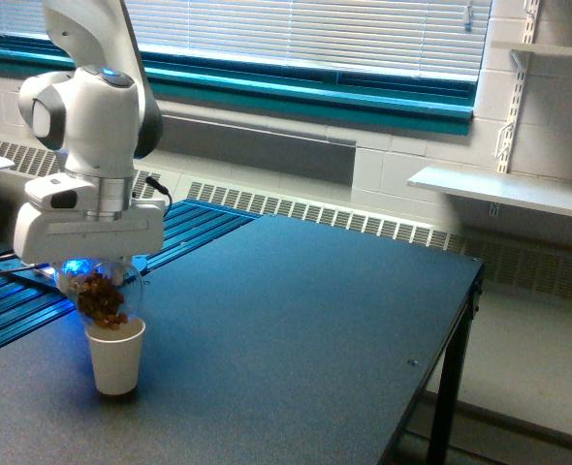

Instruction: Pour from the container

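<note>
I see the tumbler (100, 294) pinched in my end effector (90, 274), tipped mouth-down directly above the paper cup (116, 357) on the tabletop (286, 329); brown pieces (103, 301) crowd its lip.

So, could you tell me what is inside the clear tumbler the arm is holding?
The tumbler holds a pile of small brown pieces, bunched towards its lower end just above the paper cup. Its upper part is covered by the gripper, and the paper cup's inside cannot be seen.
</note>
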Controlling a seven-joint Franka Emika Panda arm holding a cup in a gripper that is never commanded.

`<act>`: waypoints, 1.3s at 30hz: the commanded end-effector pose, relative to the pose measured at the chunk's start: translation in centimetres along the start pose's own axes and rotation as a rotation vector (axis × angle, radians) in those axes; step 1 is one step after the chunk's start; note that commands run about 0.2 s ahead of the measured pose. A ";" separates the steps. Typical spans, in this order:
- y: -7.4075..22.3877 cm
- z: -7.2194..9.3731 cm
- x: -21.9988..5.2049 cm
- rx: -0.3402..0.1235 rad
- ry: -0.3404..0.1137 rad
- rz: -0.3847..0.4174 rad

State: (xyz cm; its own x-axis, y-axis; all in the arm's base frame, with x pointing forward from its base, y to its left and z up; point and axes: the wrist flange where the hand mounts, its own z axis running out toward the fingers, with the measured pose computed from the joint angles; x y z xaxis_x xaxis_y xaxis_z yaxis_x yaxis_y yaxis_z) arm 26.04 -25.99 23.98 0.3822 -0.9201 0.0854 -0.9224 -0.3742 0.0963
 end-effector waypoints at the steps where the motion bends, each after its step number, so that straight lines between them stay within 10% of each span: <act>1: -1.0 0.0 -0.4 -0.020 -0.014 -0.050; 39: -0.9 -0.1 0.2 -0.089 -0.033 -0.074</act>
State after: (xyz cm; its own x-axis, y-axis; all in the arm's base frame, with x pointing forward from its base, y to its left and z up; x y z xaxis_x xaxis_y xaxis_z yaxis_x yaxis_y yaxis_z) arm 26.67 -25.88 23.92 0.4283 -0.9023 0.0488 -0.8931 -0.4145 0.1751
